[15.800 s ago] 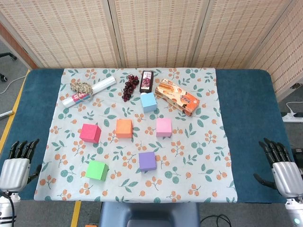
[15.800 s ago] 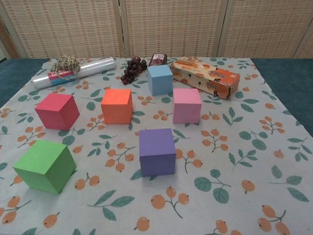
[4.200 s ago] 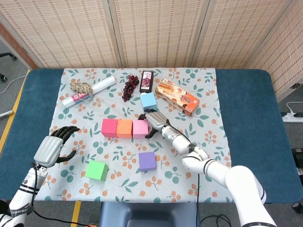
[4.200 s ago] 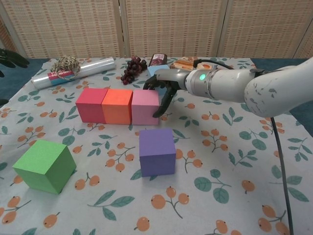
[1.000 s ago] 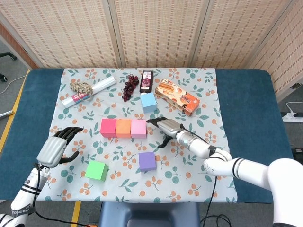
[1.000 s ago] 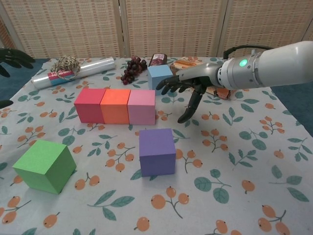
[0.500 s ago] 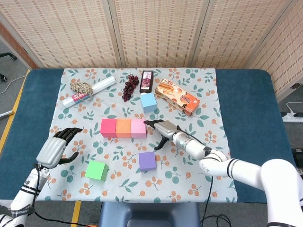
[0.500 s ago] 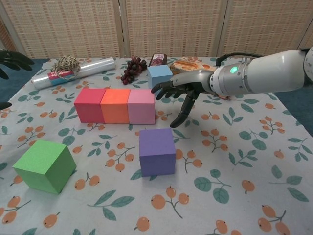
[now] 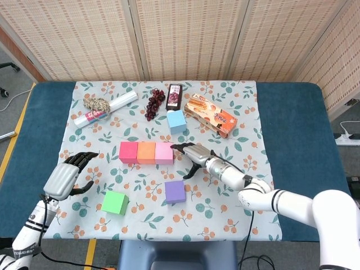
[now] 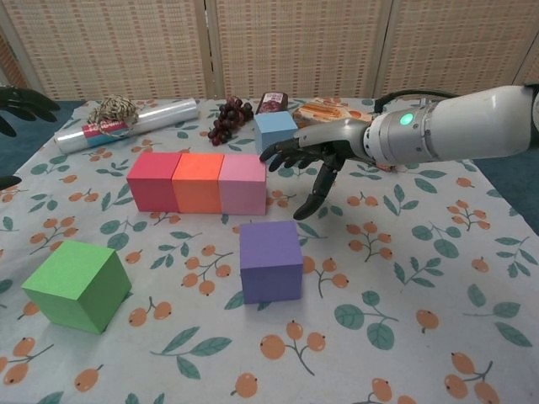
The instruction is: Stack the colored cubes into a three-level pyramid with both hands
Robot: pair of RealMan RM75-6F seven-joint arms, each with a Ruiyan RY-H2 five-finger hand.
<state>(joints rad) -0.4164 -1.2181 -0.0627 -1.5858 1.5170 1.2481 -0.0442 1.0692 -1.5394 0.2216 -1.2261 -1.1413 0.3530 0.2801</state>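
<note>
The base row of red, orange and pink foam cubes point(image 9: 146, 152) lies across the floral tablecloth point(image 9: 247, 140). The purple foam cube point(image 10: 270, 260) sits in front of it, just below and left of the right hand point(image 10: 310, 164), the nearer one. That hand hovers spread and empty. The left hand point(image 9: 66, 177), apparently empty too, hangs near the green foam cube point(image 9: 115, 202).

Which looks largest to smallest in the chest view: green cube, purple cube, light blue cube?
1. Green cube, nearest the camera.
2. Purple cube, slightly smaller.
3. Light blue cube, smallest, farthest back.

Nearness drives this; the head view shows them about alike.
</note>
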